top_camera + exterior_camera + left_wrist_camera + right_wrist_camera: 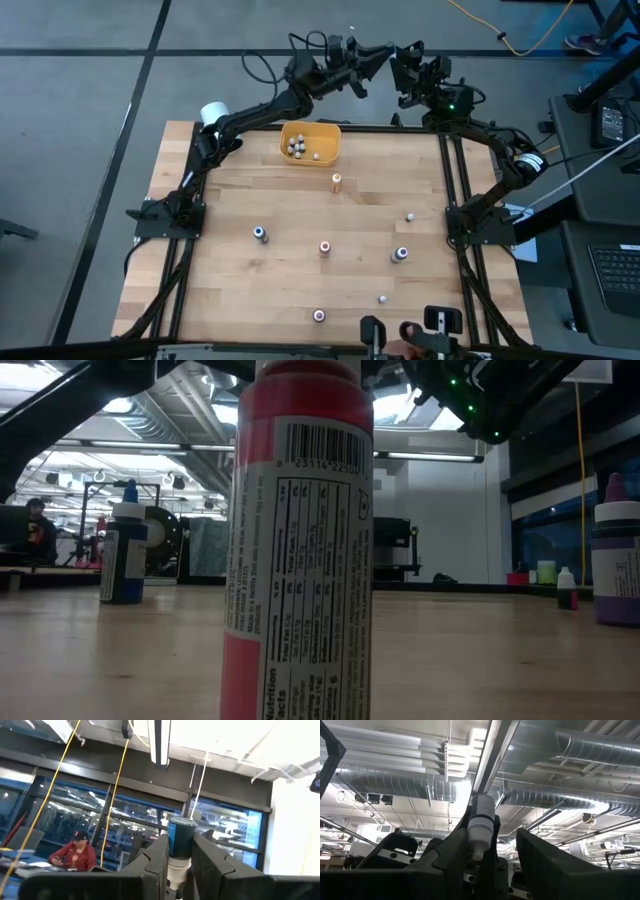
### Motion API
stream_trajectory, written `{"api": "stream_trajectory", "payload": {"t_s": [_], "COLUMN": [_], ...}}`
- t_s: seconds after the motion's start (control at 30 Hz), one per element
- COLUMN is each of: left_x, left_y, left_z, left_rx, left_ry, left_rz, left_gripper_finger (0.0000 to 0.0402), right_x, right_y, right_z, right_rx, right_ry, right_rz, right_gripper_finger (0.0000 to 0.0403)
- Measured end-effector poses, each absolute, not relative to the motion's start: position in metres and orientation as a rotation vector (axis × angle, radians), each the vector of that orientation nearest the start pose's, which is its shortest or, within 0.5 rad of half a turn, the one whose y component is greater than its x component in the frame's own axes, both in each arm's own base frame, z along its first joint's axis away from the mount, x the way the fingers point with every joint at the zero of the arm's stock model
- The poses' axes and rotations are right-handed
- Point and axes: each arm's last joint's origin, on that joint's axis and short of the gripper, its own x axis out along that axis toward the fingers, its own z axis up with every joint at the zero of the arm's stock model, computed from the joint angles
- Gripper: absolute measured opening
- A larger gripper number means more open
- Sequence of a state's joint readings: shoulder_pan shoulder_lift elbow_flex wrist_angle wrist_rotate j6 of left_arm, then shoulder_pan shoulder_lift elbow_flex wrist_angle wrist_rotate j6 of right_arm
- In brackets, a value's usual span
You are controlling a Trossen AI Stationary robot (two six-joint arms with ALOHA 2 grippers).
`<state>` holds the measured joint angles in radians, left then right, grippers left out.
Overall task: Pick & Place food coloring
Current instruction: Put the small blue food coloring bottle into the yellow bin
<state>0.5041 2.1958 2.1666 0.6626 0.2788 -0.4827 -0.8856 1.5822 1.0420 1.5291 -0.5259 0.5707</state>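
Both arms are raised beyond the table's far edge, behind the yellow-orange bin (310,142). My left gripper (365,62) (180,851) is shut on a blue-bodied food coloring bottle (181,837). My right gripper (405,72) (494,826) faces the ceiling, part open and holding nothing. Several bottles lie inside the bin. Others stand upright on their bases on the table: orange cap (336,181), blue caps (259,234) (400,255), red caps (325,247) (319,315), white caps (410,216) (382,298). My left gripper pinches the blue bottle between its two fingers (152,857) at the pale neck end (177,867). The blue body sticks out past the fingertips, lifted clear of the table. My right gripper is open around the same blue bottle, its nozzle (477,852) toward the wrist. Its body lies against one finger (455,845). A sliver of ceiling shows between it and the other finger (540,852). The place of contact is hidden.
A big white cylinder (213,113) sits at the table's far left corner. In the low view a red bottle (300,540) fills the foreground, with a blue bottle (125,550) to the left and a purple one (618,560) to the right. A person (75,855) sits in the room beyond.
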Motion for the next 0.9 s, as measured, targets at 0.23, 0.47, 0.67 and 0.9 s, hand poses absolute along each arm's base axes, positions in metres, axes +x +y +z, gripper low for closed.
{"api": "stream_trajectory", "payload": {"t_s": [0.23,0.47,0.67,0.9], "left_x": [0.4442,0.4433,0.4428,0.4427], "left_y": [0.2339,0.2332,0.2336,0.2337], "left_z": [0.4212,0.4229,0.4232,0.4232], "left_rx": [-0.255,-0.243,-0.237,-0.228], "left_ry": [-0.629,-0.644,-0.651,-0.652], "left_rz": [0.063,0.064,0.07,0.073], "left_gripper_finger": [0.0065,0.0065,0.0065,0.0066], "right_x": [0.2108,0.2115,0.2116,0.2118], "right_y": [-0.2347,-0.2348,-0.2348,-0.2349], "right_z": [0.3778,0.3783,0.3784,0.3782], "right_rx": [-0.127,-0.128,-0.126,-0.123], "right_ry": [-0.809,-0.798,-0.797,-0.793], "right_rz": [-0.082,-0.073,-0.074,-0.073], "right_gripper_finger": [0.0169,0.0129,0.0101,0.0096]}}
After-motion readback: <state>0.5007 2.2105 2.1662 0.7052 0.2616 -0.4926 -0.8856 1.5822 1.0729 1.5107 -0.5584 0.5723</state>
